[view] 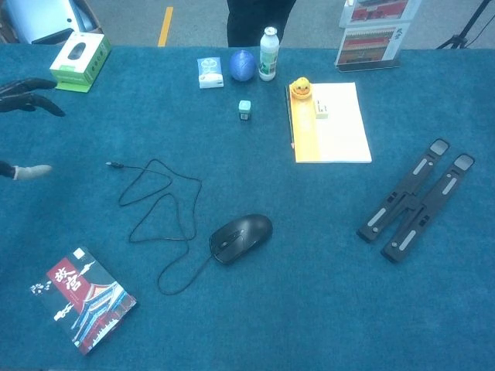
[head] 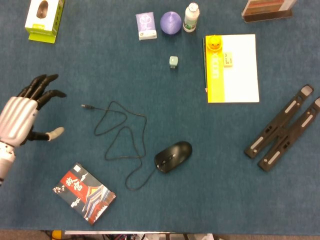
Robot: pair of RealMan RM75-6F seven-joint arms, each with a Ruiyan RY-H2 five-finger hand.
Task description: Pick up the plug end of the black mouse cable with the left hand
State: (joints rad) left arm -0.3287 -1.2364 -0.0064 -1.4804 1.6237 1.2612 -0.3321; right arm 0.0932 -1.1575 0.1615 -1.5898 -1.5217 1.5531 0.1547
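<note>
A black mouse (head: 173, 155) (view: 240, 237) lies near the middle of the blue table. Its thin black cable (head: 122, 135) (view: 158, 207) winds in loops to the left and ends in a small plug (head: 86, 106) (view: 114, 165). My left hand (head: 22, 119) (view: 23, 97) hovers at the table's left side, left of the plug and apart from it. Its fingers are spread and it holds nothing. In the chest view only its dark fingertips and the pale thumb tip show at the left edge. My right hand is not in either view.
A patterned booklet (head: 84, 192) lies in front of the cable. A green mouse box (head: 44, 19) sits at the far left. A small card box (head: 146, 25), purple ball (head: 171, 22), bottle (head: 190, 17), small cube (head: 173, 61), yellow-white book (head: 231, 68) and black folding stand (head: 285, 128) lie further right.
</note>
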